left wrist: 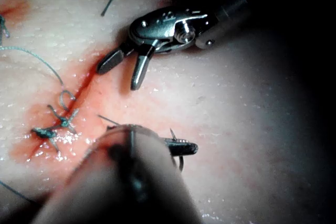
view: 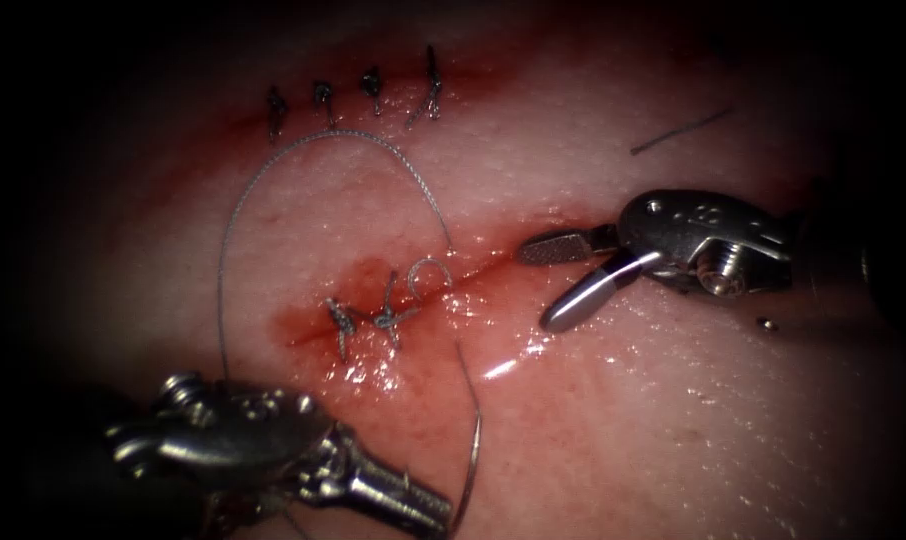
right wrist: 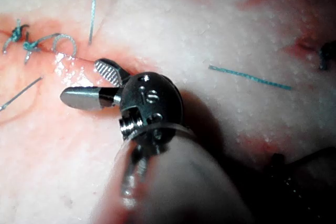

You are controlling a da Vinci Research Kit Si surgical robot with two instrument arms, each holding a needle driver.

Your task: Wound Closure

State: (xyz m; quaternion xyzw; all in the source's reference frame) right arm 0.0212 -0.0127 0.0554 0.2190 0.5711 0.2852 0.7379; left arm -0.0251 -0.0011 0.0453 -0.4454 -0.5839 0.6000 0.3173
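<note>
Endoscope view: the left tool (view: 443, 510) pinches the needle (view: 470, 450) near one end, clear of the tissue (view: 673, 400); the right tool (view: 563, 280), fingers spread, holds nothing at the cut (view: 473, 268). Left wrist view: thread (left wrist: 42, 59) loops toward two knots (left wrist: 55, 127). Right wrist view: spread fingers (right wrist: 84, 98) above the cut.

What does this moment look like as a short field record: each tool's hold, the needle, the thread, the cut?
left tool: shut on the needle near one end
right tool: open, holds nothing, just above the cut's right end
needle: out of the tissue, curving up from the left tool toward the cut
thread: long loop from the last stitch over the tissue to the left tool
cut: two knotted stitches at its left part, right part unclosed
tissue: wet, red fluid along the cut
</note>
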